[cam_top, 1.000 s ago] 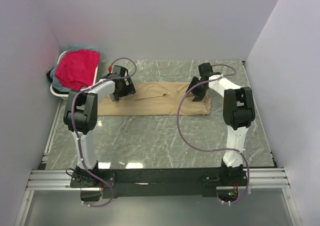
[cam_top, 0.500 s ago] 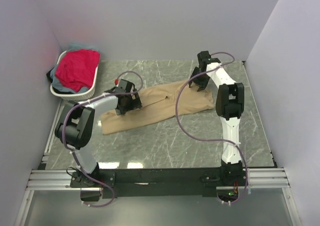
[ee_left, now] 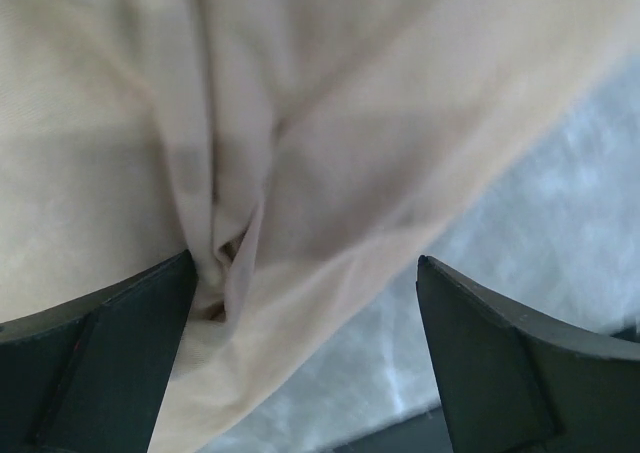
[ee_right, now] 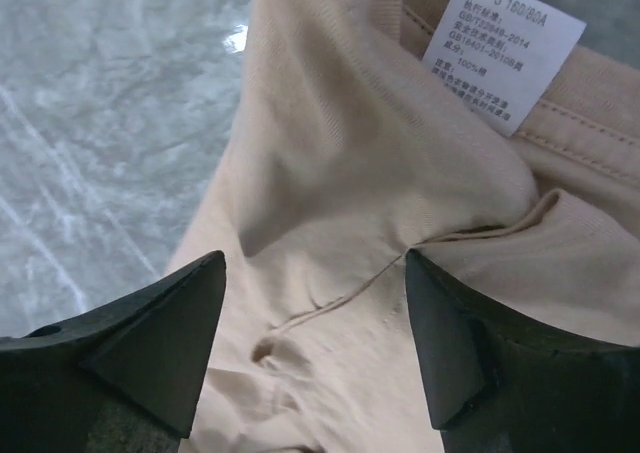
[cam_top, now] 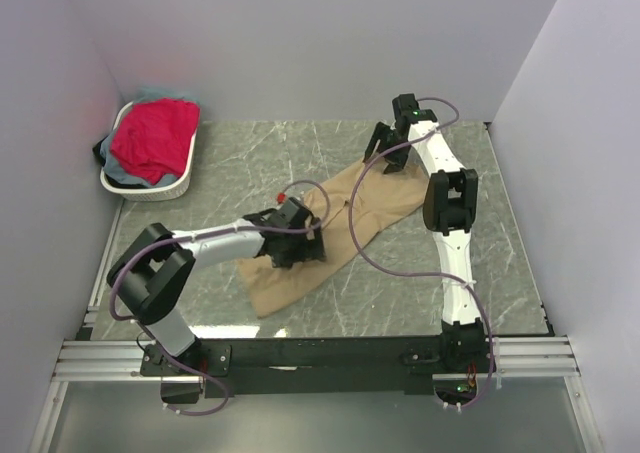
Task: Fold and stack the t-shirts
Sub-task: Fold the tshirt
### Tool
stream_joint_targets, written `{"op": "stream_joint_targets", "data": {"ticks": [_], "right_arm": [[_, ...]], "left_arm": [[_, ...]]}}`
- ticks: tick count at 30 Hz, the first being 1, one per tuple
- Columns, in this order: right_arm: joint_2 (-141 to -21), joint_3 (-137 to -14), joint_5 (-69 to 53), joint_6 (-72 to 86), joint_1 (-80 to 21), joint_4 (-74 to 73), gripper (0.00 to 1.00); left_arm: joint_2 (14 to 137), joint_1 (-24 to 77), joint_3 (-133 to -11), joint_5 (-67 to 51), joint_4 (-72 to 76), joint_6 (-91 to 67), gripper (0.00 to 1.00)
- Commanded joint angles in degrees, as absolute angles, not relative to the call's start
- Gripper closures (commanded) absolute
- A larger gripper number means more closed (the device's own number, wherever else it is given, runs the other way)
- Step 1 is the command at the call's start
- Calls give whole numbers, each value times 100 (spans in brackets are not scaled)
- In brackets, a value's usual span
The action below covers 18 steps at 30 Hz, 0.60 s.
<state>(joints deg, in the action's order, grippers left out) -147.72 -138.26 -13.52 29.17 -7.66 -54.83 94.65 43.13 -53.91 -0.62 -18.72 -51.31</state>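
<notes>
Plain tan cloth t-shirt (cam_top: 390, 201) lies rumpled on grey marble desk (cam_top: 250, 158), running diagonally from 1 o'clock to 7 o'clock. Left gripper (cam_top: 295, 243) on its lower half, fingers apart, cloth bunched between. Right gripper (cam_top: 388, 158) at collar end, fingers apart over fabric. Bright red-pink t-shirt (cam_top: 152, 136) in white oval plastic basket (cam_top: 150, 191), 10 o'clock.

Tan shirt (cam_top: 385, 201): long narrow strip, rumpled, lying diagonally across centre.
Red-pink shirt (cam_top: 155, 135): crumpled heap, far-left corner.
</notes>
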Motion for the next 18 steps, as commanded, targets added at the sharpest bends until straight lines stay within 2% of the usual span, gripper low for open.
{"op": "stream_joint_targets", "data": {"ticks": [1, 6, 10, 12, 14, 18], "right_arm": [[-14862, -14001, -2003, 2848, -721, -5037, 20], [-14362, -13554, -2407, 2742, -651, -4150, 17], [-13529, -12825, -2444, 2734, -528, -3273, 16], [-12721, -12053, -1945, 2663, -492, -2990, 13], [-11819, -11055, -1575, 2672, -431, -2445, 2], [-10602, -9714, -635, 2698, -256, -1960, 0]], "left_arm": [[9958, 5279, -5308, -817, -2364, -5739, 1], [9836, 5950, -5818, -493, -2863, -5977, 1], [9405, 5986, -6318, 665, -3690, -5898, 1], [9264, 5942, -6783, 1401, -4006, -5609, 1], [9290, 5696, -7283, 1730, -4315, -5258, 1], [9526, 4941, -7997, 1557, -4018, -4431, 1]]}}
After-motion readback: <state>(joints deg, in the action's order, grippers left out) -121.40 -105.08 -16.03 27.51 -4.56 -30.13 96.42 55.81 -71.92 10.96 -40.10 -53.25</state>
